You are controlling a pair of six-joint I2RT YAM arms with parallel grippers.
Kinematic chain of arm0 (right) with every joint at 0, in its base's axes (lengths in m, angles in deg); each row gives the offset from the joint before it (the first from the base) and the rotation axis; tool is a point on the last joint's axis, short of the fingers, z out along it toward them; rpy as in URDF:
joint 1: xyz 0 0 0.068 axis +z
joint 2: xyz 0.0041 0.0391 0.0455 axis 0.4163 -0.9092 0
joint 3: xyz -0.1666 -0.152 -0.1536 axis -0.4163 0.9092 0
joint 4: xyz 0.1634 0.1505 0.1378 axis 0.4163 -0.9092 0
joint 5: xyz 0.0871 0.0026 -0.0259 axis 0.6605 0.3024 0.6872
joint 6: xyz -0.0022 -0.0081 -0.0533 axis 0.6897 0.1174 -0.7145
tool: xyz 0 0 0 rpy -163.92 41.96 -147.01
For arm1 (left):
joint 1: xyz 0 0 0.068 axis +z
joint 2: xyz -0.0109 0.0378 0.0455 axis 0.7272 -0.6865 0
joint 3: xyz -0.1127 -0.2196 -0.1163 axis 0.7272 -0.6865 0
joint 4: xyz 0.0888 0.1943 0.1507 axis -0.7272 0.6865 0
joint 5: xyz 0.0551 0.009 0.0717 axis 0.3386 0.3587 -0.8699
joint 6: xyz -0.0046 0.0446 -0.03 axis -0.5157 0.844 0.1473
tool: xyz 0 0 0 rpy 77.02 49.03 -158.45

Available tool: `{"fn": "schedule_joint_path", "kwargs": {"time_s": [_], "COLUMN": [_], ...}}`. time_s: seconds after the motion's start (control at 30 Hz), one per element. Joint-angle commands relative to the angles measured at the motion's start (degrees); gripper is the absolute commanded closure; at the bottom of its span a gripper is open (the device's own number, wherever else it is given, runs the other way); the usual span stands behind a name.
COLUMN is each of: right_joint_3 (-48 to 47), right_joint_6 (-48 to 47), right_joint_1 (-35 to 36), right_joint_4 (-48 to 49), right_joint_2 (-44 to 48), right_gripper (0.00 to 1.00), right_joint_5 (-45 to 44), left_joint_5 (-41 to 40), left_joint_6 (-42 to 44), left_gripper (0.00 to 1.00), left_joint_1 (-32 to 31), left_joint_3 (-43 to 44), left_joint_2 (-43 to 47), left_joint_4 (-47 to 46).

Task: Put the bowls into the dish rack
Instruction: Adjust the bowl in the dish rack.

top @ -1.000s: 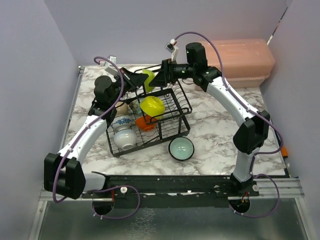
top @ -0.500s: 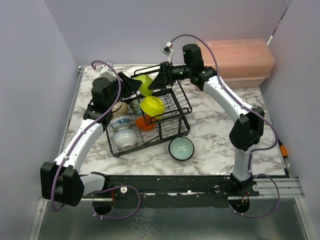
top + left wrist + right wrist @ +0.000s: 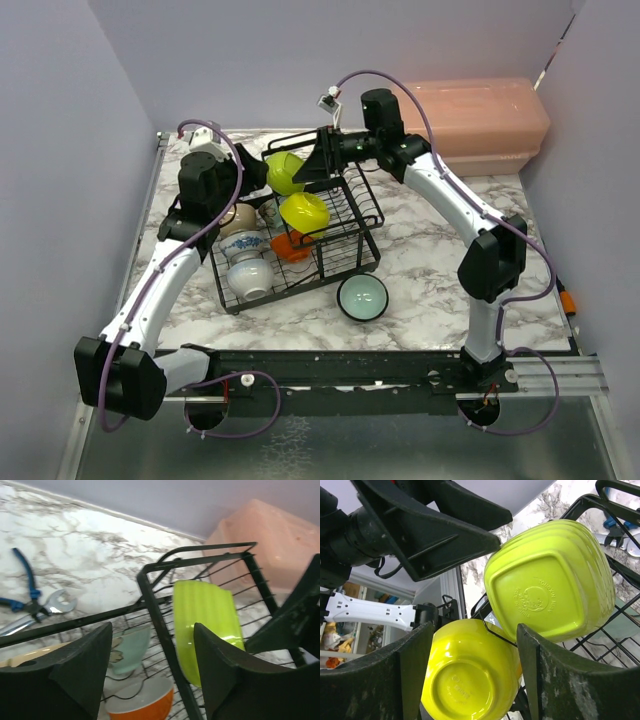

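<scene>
The black wire dish rack (image 3: 345, 225) stands left of centre. A yellow-green bowl (image 3: 283, 172) leans on edge at the rack's back rail, ribbed side showing (image 3: 205, 620), square foot facing the right wrist camera (image 3: 550, 590). My left gripper (image 3: 250, 172) is open just left of this bowl, its jaws apart (image 3: 152, 645). My right gripper (image 3: 318, 160) is open just right of it (image 3: 472, 645). A second yellow bowl (image 3: 304, 212) sits on the upper shelf (image 3: 470, 675). Orange (image 3: 291, 247), blue-patterned (image 3: 244, 243), white (image 3: 249, 276) and beige (image 3: 240, 215) bowls lie in the rack. A teal bowl (image 3: 362, 297) rests on the table.
A pink lidded box (image 3: 485, 120) stands at the back right, close behind the right arm. Blue-handled pliers (image 3: 27, 587) and a wrench (image 3: 56, 602) lie on the marble behind the rack. Walls close in on both sides.
My left gripper has opened and let go of the yellow-green bowl, drawing back left. The bowl now leans on the rack's back rail. The right gripper shifted slightly left.
</scene>
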Motion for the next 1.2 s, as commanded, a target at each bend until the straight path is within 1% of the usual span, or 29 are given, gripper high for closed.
{"fn": "schedule_joint_path", "kwargs": {"time_s": [0.0,0.1,0.2,0.3,0.47,0.63,0.73,0.9,0.93,1.07,1.17], "right_joint_3": [-0.3,0.3,1.9,4.1,6.0,11.3,16.7,30.2,33.2,43.0,49.8], "right_joint_6": [0.5,0.8,2.0,3.4,3.4,3.6,5.0,7.8,8.1,7.7,5.9], "right_joint_1": [1.1,1.1,0.8,0.1,-0.8,-2.2,-4.2,-9.9,-11.2,-16.5,-17.4], "right_joint_4": [-1.7,-1.1,0.8,3.2,3.5,5.6,8.0,11.3,11.2,7.5,2.4], "right_joint_2": [-0.1,1.2,3.0,4.9,6.8,12.8,18.0,29.9,33.6,44.2,50.3], "right_gripper": [0.26,0.22,0.2,0.19,0.19,0.2,0.2,0.2,0.2,0.2,0.2], "right_joint_5": [-1.4,-2.8,-4.1,-4.9,-5.7,-11.6,-15.4,-19.9,-21.0,-26.8,-31.9], "left_joint_5": [-6.2,-5.7,-3.8,-2.0,-0.1,-0.9,-1.2,-1.0,-1.0,-2.8,-4.8], "left_joint_6": [6.2,6.2,5.7,4.6,3.3,4.8,6.0,6.7,6.8,5.3,2.7], "left_gripper": [0.3,0.23,0.19,0.18,0.18,0.18,0.18,0.11,0.1,0.08,0.08], "left_joint_1": [0.3,0.4,0.4,0.3,0.4,0.4,0.4,0.4,0.4,0.4,0.4], "left_joint_3": [0.2,-0.3,-0.5,-1.3,-2.1,-3.0,-4.4,-7.9,-9.0,-13.0,-16.4], "left_joint_2": [1.3,2.9,3.9,4.4,5.3,8.6,11.3,16.8,18.0,22.8,26.0], "left_joint_4": [10.4,10.3,9.4,7.8,6.2,5.9,6.1,6.1,6.2,7.9,10.0]}}
